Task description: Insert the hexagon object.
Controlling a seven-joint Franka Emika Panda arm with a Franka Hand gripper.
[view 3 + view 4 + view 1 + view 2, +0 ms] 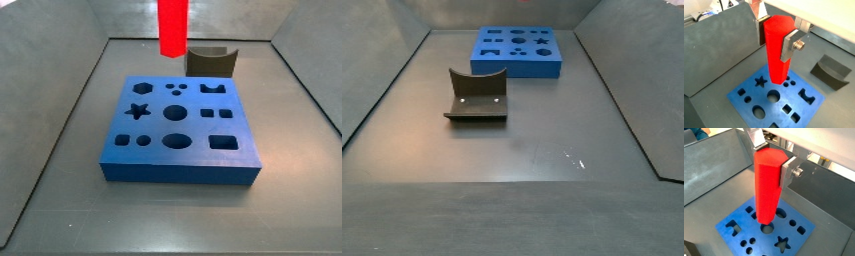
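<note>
Hanging upright between flat silver finger plates [792,43], the red hexagon object [777,47] is a long, smooth, matte prism with faceted sides. The gripper [772,159] is clamped on its upper part, above the blue block [181,130], the prism's lower end clear of the block's top. That block is a thick slab with cut-outs: a star, circles, squares and other shapes. Beside it on the grey floor stands the dark fixture [476,95], a curved-backed bracket on a base plate, well apart from the prism. In a side view only the prism's lower length [173,27] shows, the gripper cropped out; another side view shows the block [520,50] and fixture but no prism.
</note>
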